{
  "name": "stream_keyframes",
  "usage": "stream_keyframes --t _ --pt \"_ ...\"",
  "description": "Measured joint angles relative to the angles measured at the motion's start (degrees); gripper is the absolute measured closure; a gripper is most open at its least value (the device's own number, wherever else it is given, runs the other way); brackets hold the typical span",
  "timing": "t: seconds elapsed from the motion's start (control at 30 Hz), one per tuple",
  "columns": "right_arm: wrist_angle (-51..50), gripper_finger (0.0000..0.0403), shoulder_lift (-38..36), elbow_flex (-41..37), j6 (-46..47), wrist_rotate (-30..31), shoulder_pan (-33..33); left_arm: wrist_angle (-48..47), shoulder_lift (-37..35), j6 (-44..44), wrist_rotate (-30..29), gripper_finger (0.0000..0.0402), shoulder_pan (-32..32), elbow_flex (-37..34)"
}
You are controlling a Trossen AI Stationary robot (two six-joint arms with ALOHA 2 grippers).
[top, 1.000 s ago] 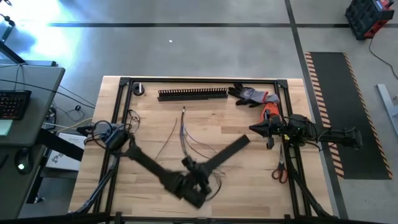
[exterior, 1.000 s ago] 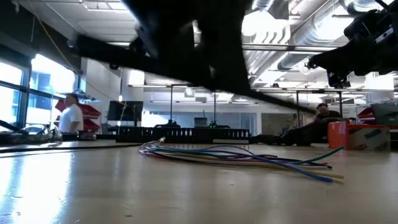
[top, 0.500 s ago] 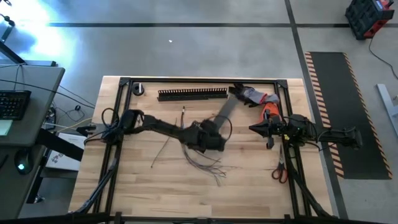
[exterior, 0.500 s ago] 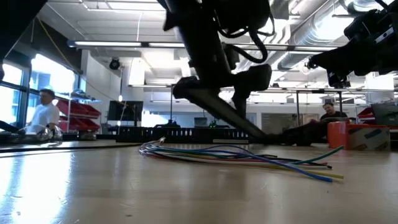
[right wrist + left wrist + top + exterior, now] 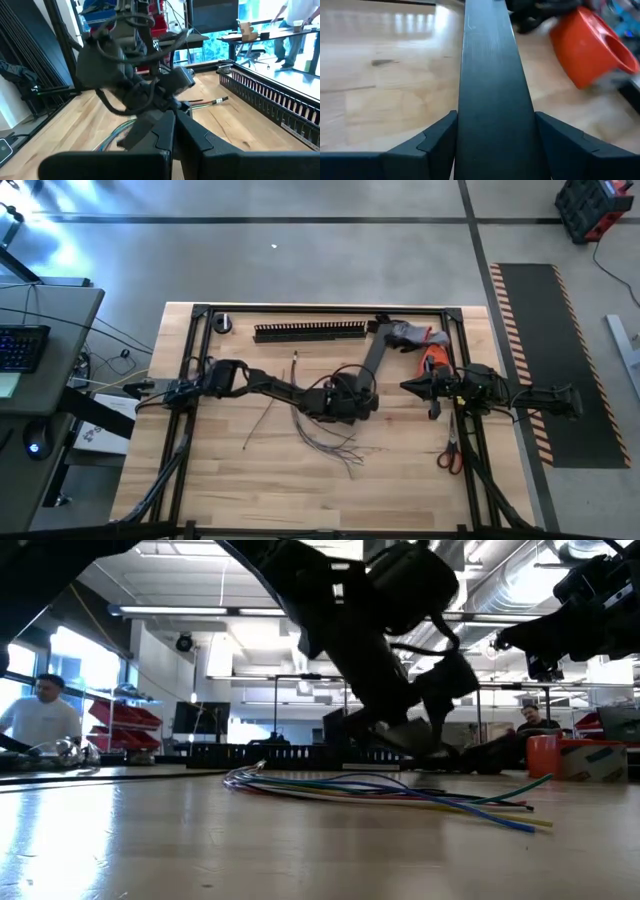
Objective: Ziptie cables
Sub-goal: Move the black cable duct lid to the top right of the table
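Observation:
My left gripper (image 5: 352, 392) is out over the middle of the table, shut on a flat black cover strip (image 5: 373, 358). The strip runs from the gripper toward the far right, and its far end is beside the glove (image 5: 408, 335). The cables (image 5: 322, 432), a loose bundle of thin coloured wires, lie flat on the wood just nearside of that gripper; they also show in the low view (image 5: 390, 790). No gripper touches them. My right gripper (image 5: 408, 387) waits shut at the table's right side, as its wrist view (image 5: 173, 125) shows. My left gripper pinches the black cover strip near its near end (image 5: 492, 135) between its two fingers (image 5: 437, 140), which lie on the strip's two long edges. The strip runs straight ahead from the fingers. The gripper is above the table; I cannot tell whether the strip's far end rests on anything.
A long black slotted duct (image 5: 310, 332) lies along the far edge. An orange cup (image 5: 435, 360) and the glove are at the far right, and scissors (image 5: 450, 452) lie near the right rail. A black frame (image 5: 190, 360) rims the table. A person (image 5: 40, 720) is in the room behind.
My left arm has swung from the table's near edge toward the far right, carrying the black strip. The strip has turned about: it pointed toward the right and now points more toward the far edge, ending by the glove. The cables have stayed where they were.

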Motion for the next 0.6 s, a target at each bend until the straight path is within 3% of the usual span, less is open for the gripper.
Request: stream_keyframes --t 0.1,0.3,0.6 --pt "-0.02 0.0403 0.16 0.0 0.0 0.0 0.01 5.13 1.95 -3.19 -1.59 0.0177 -0.06 -0.04" --pt "-0.11 0.0403 0.37 0.0 0.0 0.05 0.0 20.11 6.2 -2.58 4.29 0.0174 0.02 0.25" --pt "-0.13 0.0403 0.39 0.0 0.0 0.09 0.01 24.51 7.28 1.36 7.82 0.0143 0.46 0.22"
